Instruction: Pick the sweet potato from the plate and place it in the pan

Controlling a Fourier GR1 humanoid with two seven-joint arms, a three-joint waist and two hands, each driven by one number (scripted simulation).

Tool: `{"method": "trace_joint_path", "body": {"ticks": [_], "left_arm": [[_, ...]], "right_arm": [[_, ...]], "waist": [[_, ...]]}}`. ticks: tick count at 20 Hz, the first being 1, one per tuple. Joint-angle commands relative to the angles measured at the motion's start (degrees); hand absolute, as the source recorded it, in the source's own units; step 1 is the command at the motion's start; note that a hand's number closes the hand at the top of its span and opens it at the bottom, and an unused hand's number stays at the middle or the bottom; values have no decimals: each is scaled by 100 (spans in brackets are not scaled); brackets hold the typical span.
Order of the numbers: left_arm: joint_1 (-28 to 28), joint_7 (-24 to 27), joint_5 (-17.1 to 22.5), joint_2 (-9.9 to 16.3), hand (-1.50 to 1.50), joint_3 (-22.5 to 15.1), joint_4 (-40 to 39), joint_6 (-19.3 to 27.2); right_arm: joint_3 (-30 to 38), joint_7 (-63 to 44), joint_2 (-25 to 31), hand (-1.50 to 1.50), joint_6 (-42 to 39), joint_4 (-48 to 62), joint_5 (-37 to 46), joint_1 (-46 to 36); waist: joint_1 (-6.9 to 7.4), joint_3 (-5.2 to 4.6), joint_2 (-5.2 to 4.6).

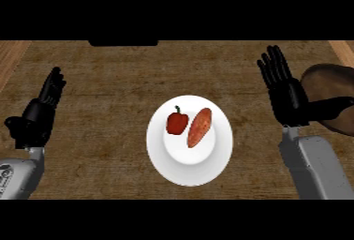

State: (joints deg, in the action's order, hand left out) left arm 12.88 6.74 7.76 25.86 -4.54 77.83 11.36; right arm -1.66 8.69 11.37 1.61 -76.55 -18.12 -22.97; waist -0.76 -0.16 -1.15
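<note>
Here, brown counter (104, 93), sweet potato (200, 127) on plate (190, 168), both hands (285, 89) straight-fingered, empty.

A brown wood-grained counter (110, 84) carries a white plate (189, 168) at its middle. At the right edge, well apart from the plate, sits a dark brown pan (330, 82), partly hidden and cut off by the frame.

Orange sweet potato (200, 127), red pepper (177, 122), white plate (190, 171)
</note>
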Motion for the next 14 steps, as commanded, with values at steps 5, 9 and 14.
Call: {"method": "trace_joint_path", "body": {"ticks": [5, 9, 14], "left_arm": [[-29, -779, 699, -1086, 0, -751, 106, -608], [-310, -938, 1008, -1374, 0, -981, -15, -902], [-480, -1176, 1253, -1433, 0, -890, 235, -966]], "right_arm": [[-1245, -862, 391, 150, 717, 707, 2086, -1268], [-1852, -877, 1286, -150, 1471, 1037, 3979, -1287], [-2424, -1121, 106, -150, 2644, 1162, 5010, -1586]], "waist": [[360, -24, 59], [275, -49, 60], [180, 10, 114]]}}
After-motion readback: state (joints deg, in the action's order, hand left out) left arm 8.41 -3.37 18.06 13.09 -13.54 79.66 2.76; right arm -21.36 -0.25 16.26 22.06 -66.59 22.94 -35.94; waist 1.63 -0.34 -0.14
